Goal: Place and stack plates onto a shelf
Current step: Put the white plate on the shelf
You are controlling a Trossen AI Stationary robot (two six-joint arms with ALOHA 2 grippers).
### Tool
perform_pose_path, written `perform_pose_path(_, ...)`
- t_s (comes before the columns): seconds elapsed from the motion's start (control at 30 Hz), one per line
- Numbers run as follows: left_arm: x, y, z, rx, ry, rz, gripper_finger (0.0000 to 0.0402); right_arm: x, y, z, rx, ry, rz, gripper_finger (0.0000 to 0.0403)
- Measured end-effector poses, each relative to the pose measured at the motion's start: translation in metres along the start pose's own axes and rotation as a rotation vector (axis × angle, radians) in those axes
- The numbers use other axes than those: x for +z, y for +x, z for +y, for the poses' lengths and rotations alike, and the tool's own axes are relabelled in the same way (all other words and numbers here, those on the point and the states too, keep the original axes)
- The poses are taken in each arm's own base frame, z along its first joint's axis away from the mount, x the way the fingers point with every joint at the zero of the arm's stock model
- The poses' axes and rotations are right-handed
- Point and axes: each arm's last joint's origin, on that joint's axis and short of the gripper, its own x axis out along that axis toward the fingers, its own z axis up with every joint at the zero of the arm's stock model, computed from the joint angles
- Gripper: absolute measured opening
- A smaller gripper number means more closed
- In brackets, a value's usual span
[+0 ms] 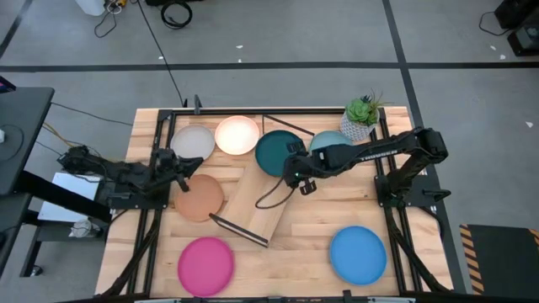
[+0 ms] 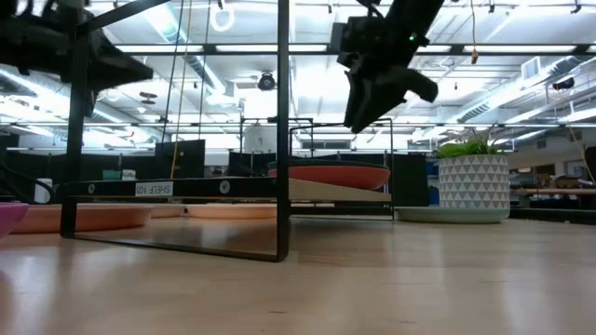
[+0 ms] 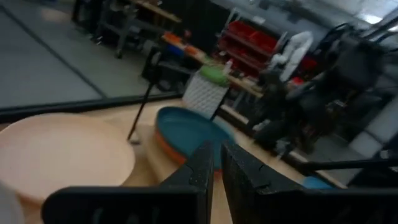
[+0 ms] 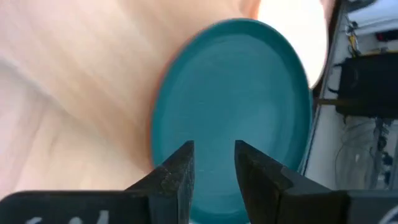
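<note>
So far only the dark teal plate [image 1: 276,153] is resting over an orange one on the shelf [image 1: 257,202]; six others are lying around it. Right gripper [image 1: 296,178], jaws parted and empty, is hovering beside it; left gripper [image 1: 173,160], jaws nearly closed, is holding nothing.

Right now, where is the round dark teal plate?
In the high view the round dark teal plate sits at the shelf board's far end, right of the cream plate, just beside the right gripper.
</note>
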Motion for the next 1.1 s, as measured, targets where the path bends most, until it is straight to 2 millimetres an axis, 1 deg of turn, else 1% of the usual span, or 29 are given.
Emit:
perform_pose_path(0.1, -0.003, 0.008, 0.002, 0.056, 0.043, 0.042, 0.0034, 0.001, 0.002, -0.004, 0.002, 0.046, -0.024, 0.0121)
perform_pose_path(0.17, -0.001, 0.013, 0.004, 0.134, 0.078, 0.068, 0.0034, 0.004, 0.000, -0.002, -0.001, 0.068, -0.047, 0.0120)
perform_pose_path(0.3, 0.005, 0.024, 0.014, 0.314, 0.132, 0.195, 0.0034, 0.008, -0.011, 0.002, -0.052, 0.064, -0.069, 0.0120)
perform_pose_path(0.4, 0.009, 0.037, 0.021, 0.360, 0.113, 0.310, 0.0034, 0.010, -0.022, 0.002, -0.063, 0.074, -0.108, 0.0120)
perform_pose_path(0.47, 0.008, 0.046, 0.027, 0.379, 0.082, 0.372, 0.0034, 0.011, -0.028, 0.001, -0.044, 0.101, -0.150, 0.0119)
perform_pose_path(0.57, 0.007, 0.060, 0.037, 0.445, 0.054, 0.425, 0.0034, 0.011, -0.031, 0.000, 0.013, 0.169, -0.192, 0.0119)
perform_pose_path(0.63, 0.006, 0.067, 0.044, 0.489, 0.065, 0.478, 0.0034, 0.011, -0.032, 0.002, 0.046, 0.217, -0.193, 0.0119)
perform_pose_path(0.73, 0.007, 0.079, 0.051, 0.504, 0.058, 0.551, 0.0037, 0.011, -0.033, 0.010, 0.087, 0.241, -0.193, 0.0119)
perform_pose_path(0.83, 0.010, 0.090, 0.053, 0.502, 0.072, 0.608, 0.0051, 0.012, -0.032, 0.024, 0.103, 0.227, -0.209, 0.0119)
perform_pose_path(1.0, 0.014, 0.111, 0.055, 0.551, 0.092, 0.673, 0.0091, 0.010, -0.027, 0.047, 0.115, 0.216, -0.236, 0.0119)
perform_pose_path(1.1, 0.018, 0.124, 0.058, 0.611, 0.112, 0.761, 0.0121, 0.009, -0.025, 0.060, 0.107, 0.214, -0.246, 0.0119)
